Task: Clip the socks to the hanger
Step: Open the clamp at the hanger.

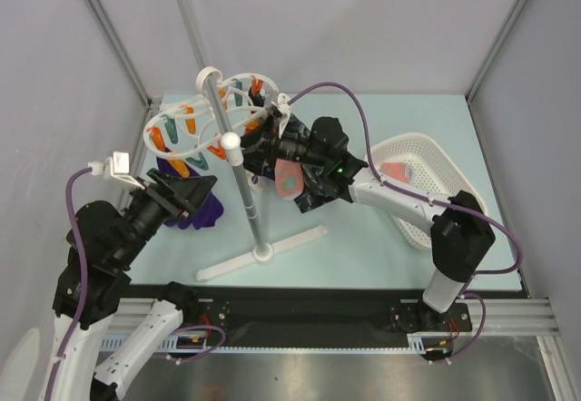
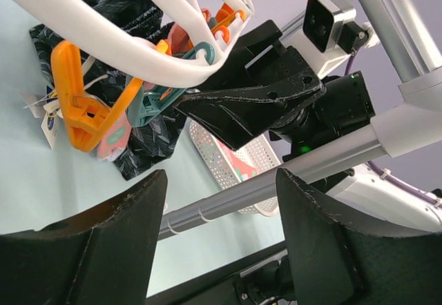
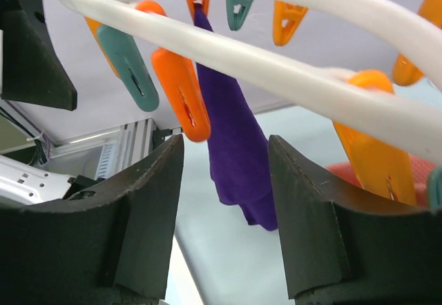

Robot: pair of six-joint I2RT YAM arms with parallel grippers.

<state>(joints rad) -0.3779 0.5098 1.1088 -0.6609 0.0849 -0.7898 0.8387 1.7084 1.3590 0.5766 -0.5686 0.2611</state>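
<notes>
Near the far left corner of the tabletop (image 1: 363, 256), hung high on the grey pole stand (image 1: 249, 206): the white hanger (image 2: 117, 43), ringed with orange and teal clips. Caught at its top end in an orange clip (image 3: 199, 1) on the hanger's left side, a plain purple sock (image 3: 238, 146), dangling straight down toward the left edge. Under the hanger's right side, nearer the middle of the tabletop, a salmon-pink spotted sock (image 1: 289, 181) against a black-grey marbled sock (image 1: 313, 197). Cannot tell whether either is held by a clip or only draped there, both being partly covered by the right arm.

Close to the purple sock, on its near side: the left end effector (image 1: 204, 192), fingers wide apart, gripping nothing, aimed across at the pole and the hanger. Pushed in beneath the hanger's rim from the right: the right end effector (image 1: 265, 140), fingers likewise spread with nothing between them, the purple sock visible beyond the gap in the right wrist view.

Farther out, near the right edge, a white mesh basket (image 1: 436, 161) with another pink sock (image 1: 397, 172) inside. Along the near edge, both arm bases.
</notes>
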